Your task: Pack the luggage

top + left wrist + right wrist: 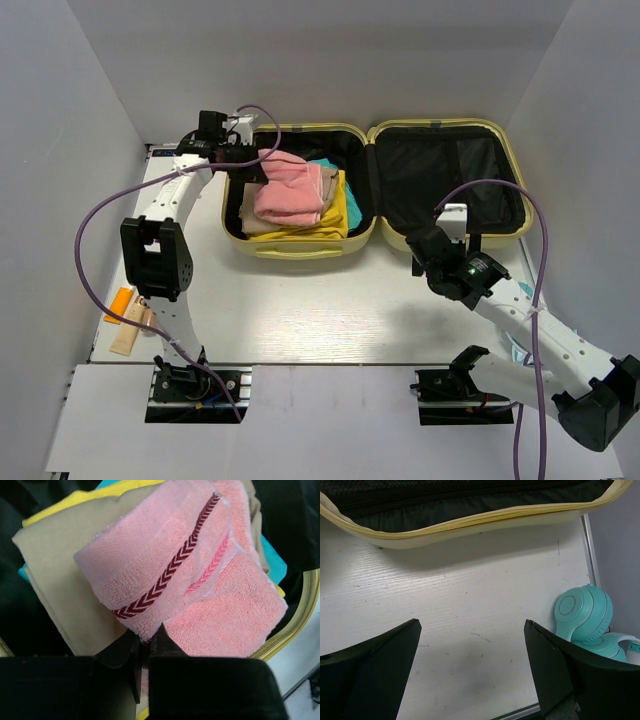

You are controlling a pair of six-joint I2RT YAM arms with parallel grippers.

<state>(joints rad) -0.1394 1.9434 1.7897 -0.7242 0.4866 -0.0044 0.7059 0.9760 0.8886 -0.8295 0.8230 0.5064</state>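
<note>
While pinching the looped terry of a folded pink towel (200,580) with a maroon chevron band, the left gripper (142,641) hangs over a smooth beige cloth (55,580) stacked in the left shell of the luggage (300,249), which lies open and flat. The right gripper (471,625) gapes wide above the scuffed white tabletop (445,595), beside rounded teal headphones (582,615).

arm links (170,200) white | joints (155,258) black | cables (545,250) purple | fingers (370,670) black

Left claw (145,642) tips: you can't see them fully; pink towel (200,580) overlaps them.
Teal headphones (582,617): cut off by right claw (470,625) and picture edge.
Orange item (119,303), tan item (128,338): too small for you to identify.
</note>
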